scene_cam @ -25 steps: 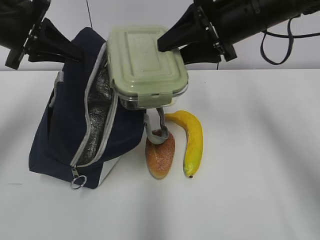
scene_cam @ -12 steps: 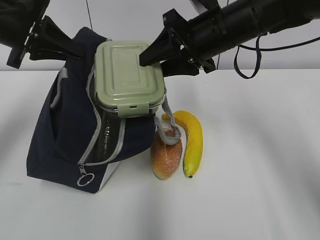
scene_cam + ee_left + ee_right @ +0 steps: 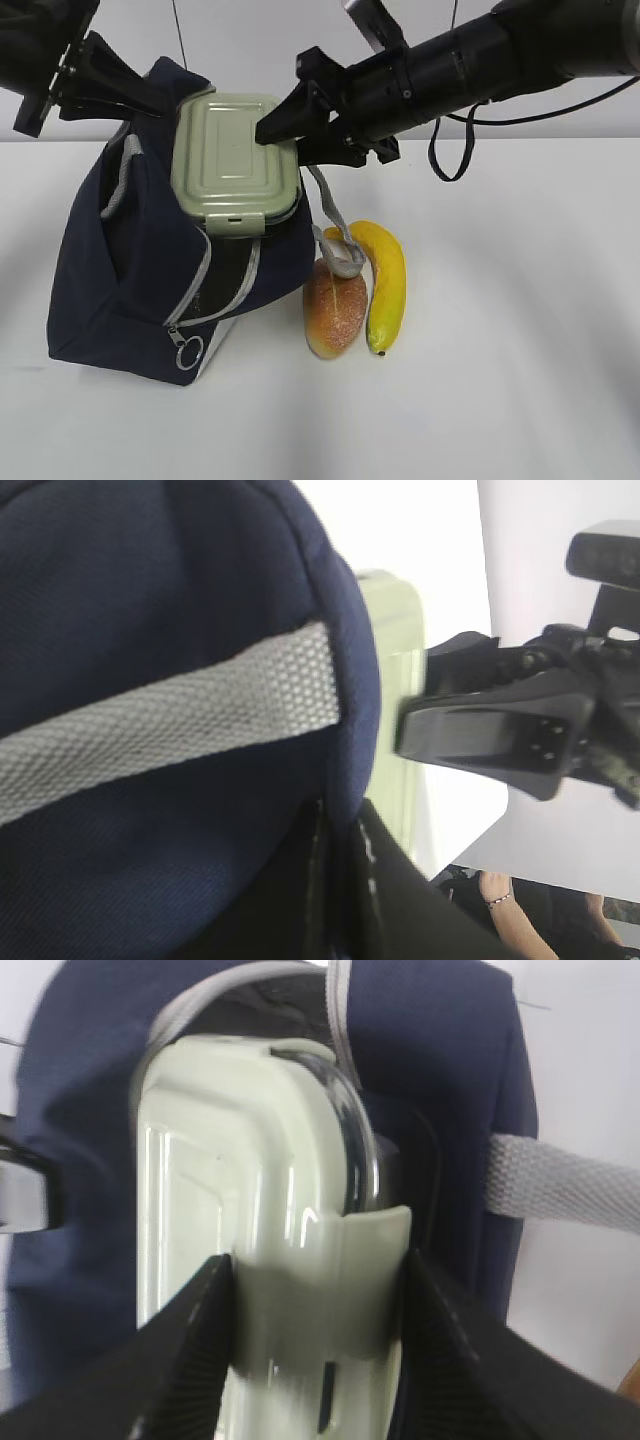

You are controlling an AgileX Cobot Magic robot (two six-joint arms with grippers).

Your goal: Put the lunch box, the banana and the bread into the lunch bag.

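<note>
My right gripper [image 3: 285, 128] is shut on the lunch box [image 3: 235, 160], gripping its right side, and holds it tilted at the open mouth of the navy lunch bag [image 3: 130, 270]. In the right wrist view the fingers clamp the green clip end of the lunch box [image 3: 260, 1260], whose other end points into the bag's opening [image 3: 420, 1050]. My left gripper [image 3: 150, 100] is shut on the bag's upper rim and holds it up; the left wrist view shows the bag fabric [image 3: 150, 830] pinched between the jaws. The bread [image 3: 333, 310] and the banana [image 3: 385, 285] lie on the table right of the bag.
A grey strap handle [image 3: 335, 235] hangs from the bag over the bread. Another grey strap [image 3: 122, 175] lies on the bag's left side. The metal ring pull [image 3: 189, 352] hangs at the bag's lower front. The white table [image 3: 500, 380] stretches right and in front.
My right gripper has moved left and down with the lunch box, bringing it from above the bag's right edge to its mouth. The bag has shifted and its foil lining is now covered.
</note>
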